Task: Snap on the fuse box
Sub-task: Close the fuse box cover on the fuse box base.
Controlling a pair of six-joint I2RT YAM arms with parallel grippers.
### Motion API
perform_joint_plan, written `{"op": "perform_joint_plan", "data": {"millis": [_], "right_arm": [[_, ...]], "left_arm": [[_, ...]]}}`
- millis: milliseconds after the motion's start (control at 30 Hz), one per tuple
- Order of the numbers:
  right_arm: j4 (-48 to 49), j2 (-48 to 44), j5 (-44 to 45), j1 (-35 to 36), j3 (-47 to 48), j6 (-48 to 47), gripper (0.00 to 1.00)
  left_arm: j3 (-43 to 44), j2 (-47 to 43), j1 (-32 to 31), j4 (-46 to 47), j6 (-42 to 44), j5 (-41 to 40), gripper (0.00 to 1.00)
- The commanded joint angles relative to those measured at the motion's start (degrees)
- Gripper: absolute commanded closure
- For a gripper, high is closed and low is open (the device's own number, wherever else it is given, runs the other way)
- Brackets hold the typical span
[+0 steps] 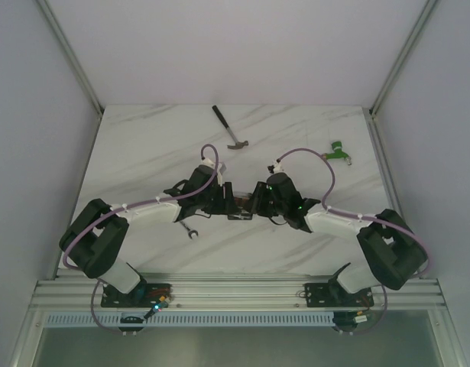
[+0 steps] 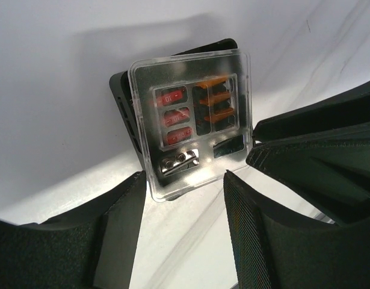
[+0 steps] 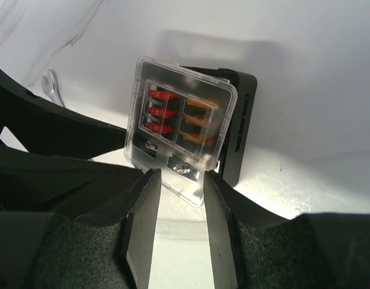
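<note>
The fuse box [image 1: 242,205] lies mid-table between both grippers. It is a small black box [image 2: 120,96] with red and orange fuses showing under a clear cover [image 2: 194,114] that sits skewed on top. In the left wrist view my left gripper [image 2: 183,177] is open, its fingertips on either side of the cover's near edge. From the opposite side, my right gripper [image 3: 180,174] has both fingertips against the near corner of the clear cover [image 3: 178,120]. The black box [image 3: 242,129] shows behind it.
A hammer [image 1: 231,128] lies at the back centre and a green connector piece [image 1: 338,151] at the back right. A wrench [image 1: 190,231] lies just in front of my left gripper [image 1: 228,200]. My right gripper [image 1: 256,200] faces it.
</note>
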Motion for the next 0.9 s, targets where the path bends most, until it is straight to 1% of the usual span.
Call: {"op": "perform_joint_plan", "data": {"millis": [0, 133, 467, 867], "right_arm": [[-3.3, -1.9, 2.5, 1.0, 0.7, -0.3, 0.58], [-4.3, -2.5, 3.6, 1.2, 1.0, -0.4, 0.58], [-1.8, 2.2, 1.7, 1.7, 2.2, -0.4, 0.6], [1.8, -1.3, -1.4, 2.3, 4.3, -1.4, 0.65]], "left_arm": [[-0.7, 0.7, 0.0, 1.0, 0.2, 0.1, 0.37], [-0.8, 0.7, 0.1, 1.1, 0.2, 0.0, 0.37], [-0.5, 0.9, 0.1, 1.1, 0.2, 0.7, 0.38], [-0.3, -0.6, 0.0, 1.1, 0.2, 1.0, 0.39]]}}
